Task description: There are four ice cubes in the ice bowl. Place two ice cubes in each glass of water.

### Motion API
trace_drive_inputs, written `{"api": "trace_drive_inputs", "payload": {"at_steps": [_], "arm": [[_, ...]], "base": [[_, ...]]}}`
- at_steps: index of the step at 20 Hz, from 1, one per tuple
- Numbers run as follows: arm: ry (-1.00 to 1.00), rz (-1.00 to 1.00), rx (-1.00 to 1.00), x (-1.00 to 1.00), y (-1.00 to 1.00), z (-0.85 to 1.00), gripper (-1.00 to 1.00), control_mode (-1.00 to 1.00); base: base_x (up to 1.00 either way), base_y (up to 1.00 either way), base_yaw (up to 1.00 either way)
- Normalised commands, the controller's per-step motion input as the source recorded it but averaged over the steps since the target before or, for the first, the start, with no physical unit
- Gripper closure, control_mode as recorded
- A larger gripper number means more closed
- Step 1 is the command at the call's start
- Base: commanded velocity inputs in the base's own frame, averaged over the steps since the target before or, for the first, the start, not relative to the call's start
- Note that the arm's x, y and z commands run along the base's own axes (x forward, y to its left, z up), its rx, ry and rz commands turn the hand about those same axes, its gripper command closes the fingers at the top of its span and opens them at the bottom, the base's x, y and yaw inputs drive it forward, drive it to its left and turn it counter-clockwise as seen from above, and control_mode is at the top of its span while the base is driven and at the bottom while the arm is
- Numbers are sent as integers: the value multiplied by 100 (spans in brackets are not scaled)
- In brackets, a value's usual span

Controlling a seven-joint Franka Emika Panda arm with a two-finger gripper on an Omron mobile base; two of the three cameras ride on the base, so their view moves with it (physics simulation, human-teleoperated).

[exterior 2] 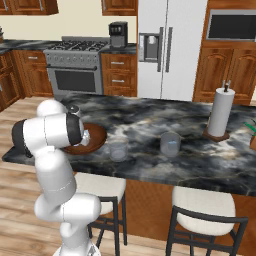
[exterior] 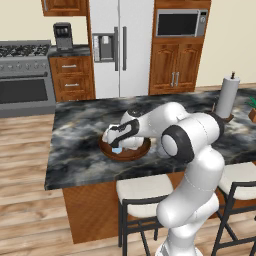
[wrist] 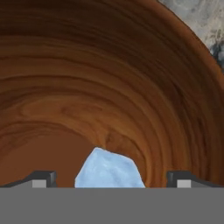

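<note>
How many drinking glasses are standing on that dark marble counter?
2. One glass stands just right of the wooden bowl, near the counter's front edge. The other glass stands farther right, toward the paper-towel roll. The arm could hide more.

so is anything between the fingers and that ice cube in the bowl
Nothing visible. In the hand view the ice cube lies on the ice bowl floor, centred between the open fingers, with only bare wood around it.

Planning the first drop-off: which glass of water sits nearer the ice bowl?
The glass of water right beside the ice bowl; the other glass stands farther along the counter, toward the paper-towel roll.
</note>
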Motion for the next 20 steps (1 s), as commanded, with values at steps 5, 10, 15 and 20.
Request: {"api": "trace_drive_inputs", "payload": {"at_steps": [5, 10, 15, 20], "arm": [[0, 0, 0, 28, 3, -24, -100, -100], [0, 0, 0, 22, 0, -23, -100, -100], [0, -2, 0, 1, 0, -14, 100, -100], [0, -3, 0, 0, 0, -22, 100, -100]], "base": [[0, 0, 0], [0, 0, 0], [0, 0, 0], [0, 0, 0]]}}
